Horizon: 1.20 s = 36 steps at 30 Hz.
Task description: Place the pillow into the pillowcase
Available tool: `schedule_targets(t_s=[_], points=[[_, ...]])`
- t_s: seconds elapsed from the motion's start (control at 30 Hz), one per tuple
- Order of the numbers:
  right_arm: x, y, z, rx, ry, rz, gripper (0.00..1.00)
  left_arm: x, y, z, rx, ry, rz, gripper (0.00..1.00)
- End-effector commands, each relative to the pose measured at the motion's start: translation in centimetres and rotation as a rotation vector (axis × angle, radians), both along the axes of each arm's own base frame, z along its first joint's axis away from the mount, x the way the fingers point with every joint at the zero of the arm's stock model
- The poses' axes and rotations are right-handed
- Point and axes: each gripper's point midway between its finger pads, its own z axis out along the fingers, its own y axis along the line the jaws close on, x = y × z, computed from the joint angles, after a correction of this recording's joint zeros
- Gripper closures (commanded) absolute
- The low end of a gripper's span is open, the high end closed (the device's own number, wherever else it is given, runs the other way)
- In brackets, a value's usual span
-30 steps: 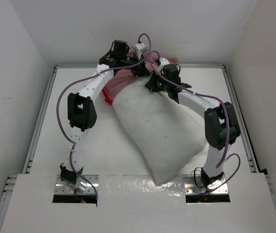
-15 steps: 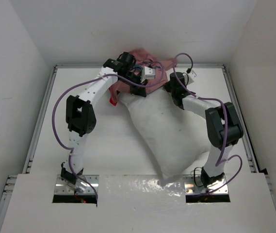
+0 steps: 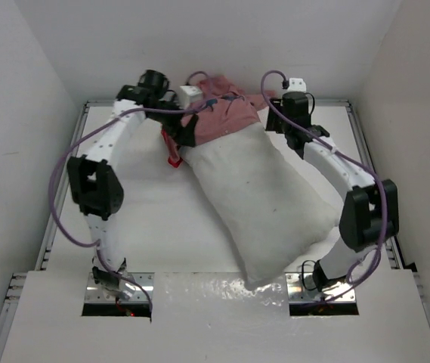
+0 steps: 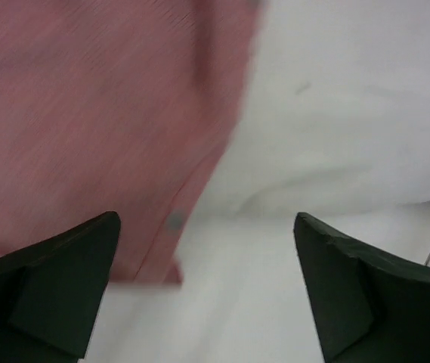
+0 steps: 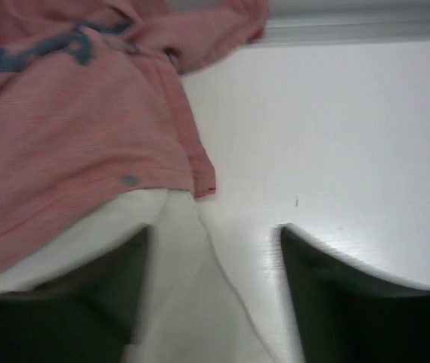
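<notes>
Heads up, a fair bit is hard to read here. Both wrist views are smeared, the left one worst, so there the pillowcase [image 3: 226, 119] is just a blurry pink sheet with no print I can make out. From above, the left arm [image 3: 116, 136] crosses over the pillowcase's left side and hides its edge there. So I can't say for sure whether the far end of the pillow [image 3: 264, 200] is actually inside the case or only lying under a flap. The right wrist view shows a pink hem with a stitched corner lying over white stuffing, and some blue print further up. The pillow lies on the table [image 3: 154, 219] on a diagonal. Its long axis runs from far centre-left to near right. The far end is capped by the pink fabric, and the near end points at the base of the right arm [image 3: 343, 166] and reaches the near ledge [image 3: 215, 302]. Most of it is bare. A small bright red bit of the case pokes out beside the pillow's far-left corner. The left gripper [image 4: 205, 227] is spread wide with nothing between its fingers, over the line where pink meets white. The right gripper [image 5: 213, 238] is spread wide too. The pillow's edge runs under the gap, but neither finger looks to be pinching it. The case is bunched up against the far rail [image 5: 351, 30].
</notes>
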Motion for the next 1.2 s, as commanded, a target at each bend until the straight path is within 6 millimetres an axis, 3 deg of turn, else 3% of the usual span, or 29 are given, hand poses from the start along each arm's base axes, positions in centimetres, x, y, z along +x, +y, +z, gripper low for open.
schedule_targets(t_s=[0.0, 0.03, 0.07, 0.1, 0.13, 0.17, 0.2, 0.23, 0.3, 0.37, 0.4, 0.53, 0.57, 0.63, 0.77, 0.8, 0.83, 0.9, 0.93, 0.97, 1.0, 1.07, 1.13, 1.17], points=[[-3.4, 2.7, 5.0, -0.196, -0.055, 0.222, 0.99, 1.2, 8.8, 0.4, 0.152, -0.015, 0.346, 0.10], [-4.6, 4.5, 6.1, -0.204, -0.084, 0.247, 1.00, 1.0, 9.8, -0.4, 0.163, 0.005, 0.364, 0.27], [-5.4, 5.4, 5.9, -0.237, -0.085, 0.279, 1.00, 0.2, 11.5, -1.7, 0.175, 0.044, 0.391, 0.52], [-6.7, 8.0, 6.6, -0.245, -0.113, 0.339, 0.81, 0.2, 12.1, -2.1, 0.173, 0.052, 0.407, 0.80], [-7.3, 9.4, 6.7, -0.259, -0.123, 0.375, 0.53, 0.1, 12.9, -2.3, 0.171, 0.056, 0.429, 0.80], [-8.0, 10.8, 6.7, -0.261, -0.129, 0.408, 0.31, -0.4, 13.0, -3.3, 0.180, 0.081, 0.429, 0.59], [-9.5, 13.7, 6.7, -0.268, -0.141, 0.474, 0.07, -0.4, 12.9, -3.6, 0.177, 0.079, 0.428, 0.41], [-10.2, 15.2, 6.3, -0.286, -0.139, 0.505, 0.01, -0.4, 12.8, -3.8, 0.163, 0.088, 0.431, 0.29], [-12.3, 18.3, 5.4, -0.366, -0.153, 0.552, 0.01, -0.3, 11.9, -4.9, 0.112, 0.110, 0.430, 0.12], [-12.8, 19.8, 3.2, -0.467, -0.127, 0.584, 0.01, 0.0, 11.0, -5.7, 0.066, 0.136, 0.423, 0.05], [-13.4, 21.0, 1.9, -0.492, -0.100, 0.604, 0.01, 0.6, 10.7, -6.2, 0.046, 0.143, 0.434, 0.04], [-14.4, 22.8, -0.9, -0.526, -0.053, 0.645, 0.01, 2.0, 10.7, -8.2, 0.051, 0.138, 0.456, 0.03], [-14.2, 22.8, -2.6, -0.549, -0.024, 0.650, 0.01, 1.9, 10.7, -9.1, 0.052, 0.151, 0.457, 0.05], [-13.7, 22.8, -4.0, -0.583, -0.010, 0.631, 0.01, 2.7, 10.4, -10.8, 0.037, 0.169, 0.463, 0.08], [-12.1, 21.9, -8.3, -0.671, 0.033, 0.598, 0.01, 3.4, 8.1, -13.0, -0.068, 0.265, 0.409, 0.32], [-11.7, 21.6, -8.9, -0.669, 0.054, 0.590, 0.01, 3.6, 7.9, -13.2, -0.082, 0.286, 0.410, 0.39], [-11.0, 21.6, -8.8, -0.625, 0.065, 0.559, 0.05, 3.7, 7.4, -13.5, -0.108, 0.312, 0.397, 0.61], [-9.9, 20.6, -10.3, -0.550, 0.128, 0.535, 0.57, 4.0, 7.3, -12.9, -0.132, 0.309, 0.406, 1.00], [-9.5, 20.5, -10.5, -0.498, 0.136, 0.509, 0.90, 3.7, 7.3, -12.6, -0.152, 0.311, 0.400, 1.00], [-8.6, 20.2, -10.7, -0.452, 0.147, 0.515, 1.00, 3.8, 7.2, -12.0, -0.168, 0.292, 0.392, 1.00], [-7.8, 21.0, -10.3, -0.411, 0.141, 0.537, 1.00, 3.9, 7.5, -10.2, -0.189, 0.248, 0.380, 1.00], [-6.0, 21.7, -8.8, -0.329, 0.109, 0.536, 1.00, 3.0, 7.2, -8.8, -0.210, 0.216, 0.346, 1.00], [-3.6, 23.1, -4.1, -0.209, -0.007, 0.487, 1.00, 2.0, 6.9, -6.0, -0.244, 0.157, 0.302, 1.00], [-1.7, 23.5, -0.7, -0.124, -0.125, 0.444, 1.00, 1.5, 6.8, -4.6, -0.255, 0.125, 0.277, 1.00]])
